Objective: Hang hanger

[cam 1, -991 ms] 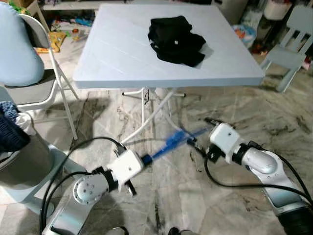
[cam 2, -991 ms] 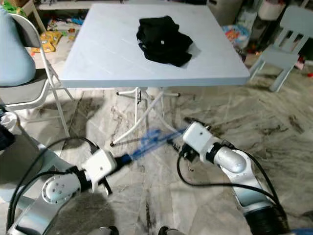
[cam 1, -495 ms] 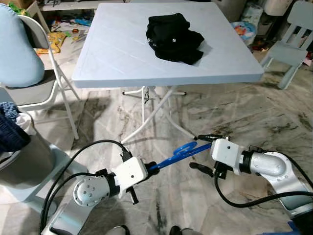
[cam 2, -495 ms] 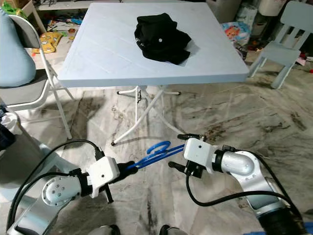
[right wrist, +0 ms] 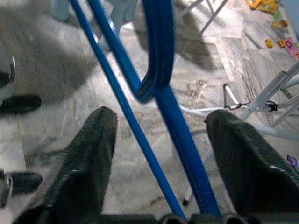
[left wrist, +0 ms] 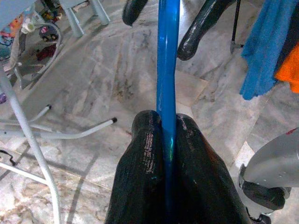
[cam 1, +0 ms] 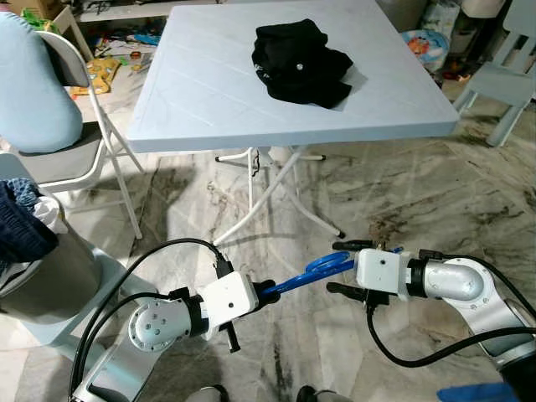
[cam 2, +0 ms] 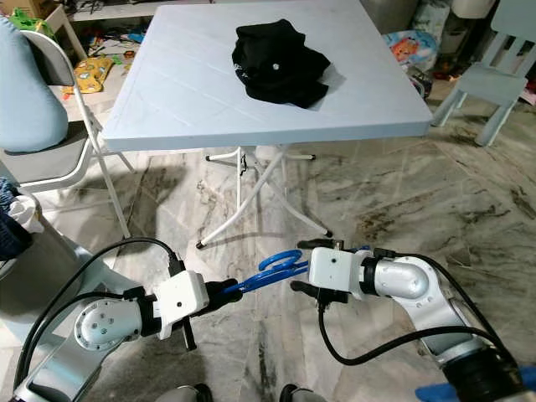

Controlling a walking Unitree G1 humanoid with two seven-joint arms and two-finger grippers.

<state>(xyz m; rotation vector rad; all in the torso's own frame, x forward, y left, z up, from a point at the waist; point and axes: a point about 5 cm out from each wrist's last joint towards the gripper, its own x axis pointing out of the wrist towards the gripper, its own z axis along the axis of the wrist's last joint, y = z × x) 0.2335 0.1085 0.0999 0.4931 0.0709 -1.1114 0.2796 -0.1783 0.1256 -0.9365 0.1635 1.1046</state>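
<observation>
Low over marble floor (cam 1: 402, 184): left gripper (cam 1: 266, 293) clamped on blue hanger (cam 1: 314, 270). Right gripper (cam 1: 343, 266) fingers apart, straddling hanger's far end. Black garment (cam 1: 301, 63) on table (cam 1: 201, 92).

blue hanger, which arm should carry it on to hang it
Right, probably. The left gripper is already shut on the blue hanger, while the right gripper stands open around its other end, set to take it.

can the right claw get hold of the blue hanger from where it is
Probably yes: the right claw is open with the blue hanger running between its fingers, nothing in the way. The left claw already grips one end.
</observation>
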